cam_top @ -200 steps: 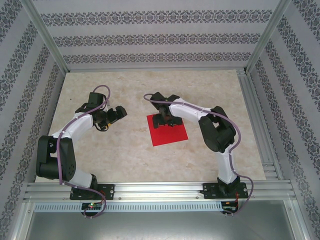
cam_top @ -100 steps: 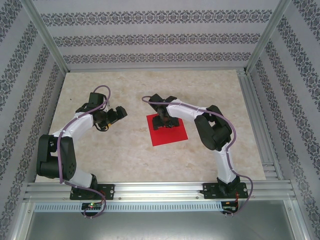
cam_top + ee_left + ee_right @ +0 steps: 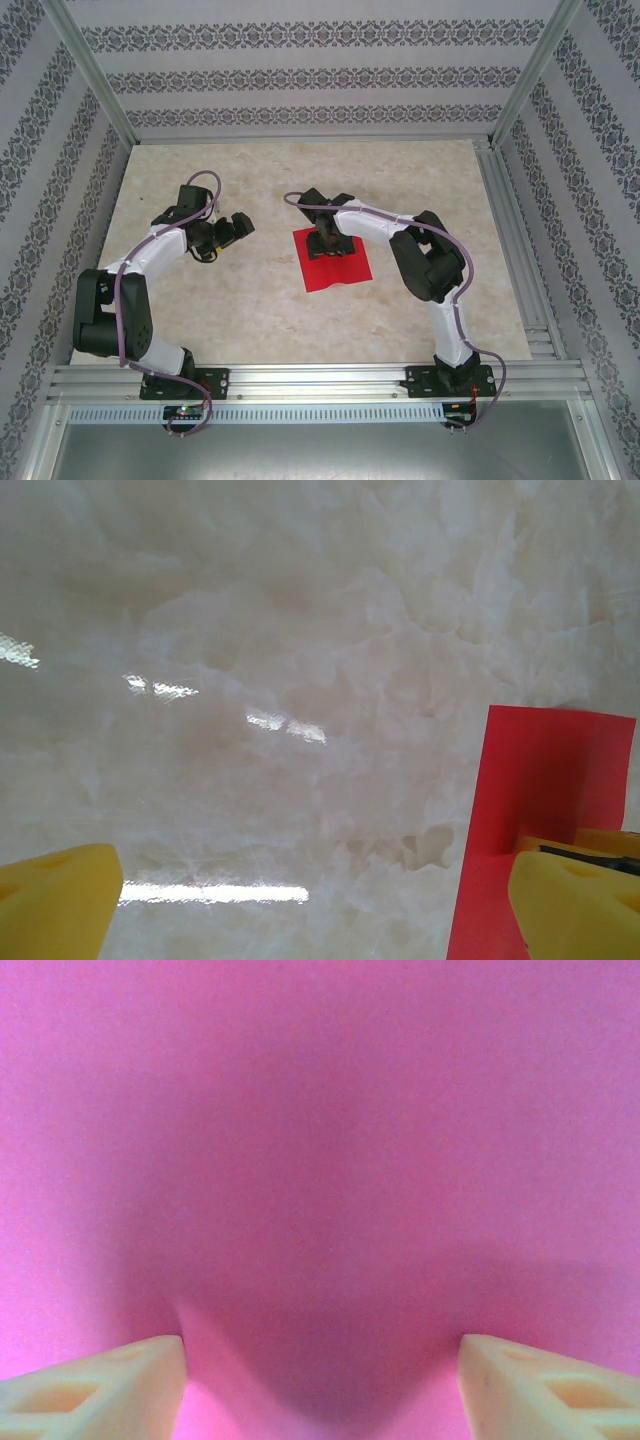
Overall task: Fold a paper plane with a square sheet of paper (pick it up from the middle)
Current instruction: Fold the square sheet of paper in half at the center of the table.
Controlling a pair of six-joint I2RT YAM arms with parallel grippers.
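Fingertips of the right gripper [image 3: 327,243] are pressing down onto the far half of the square sheet of paper [image 3: 335,265], which is lying near the middle of the table [image 3: 250,300]. Its jaws are standing partly apart, both tips touching the red surface, nothing pinched between them. The left gripper [image 3: 232,228] is hovering over the tabletop to the left of the sheet, apart from it, jaws spread wide and holding nothing. From the left wrist, the sheet's edge is showing beside one yellow finger [image 3: 575,905].
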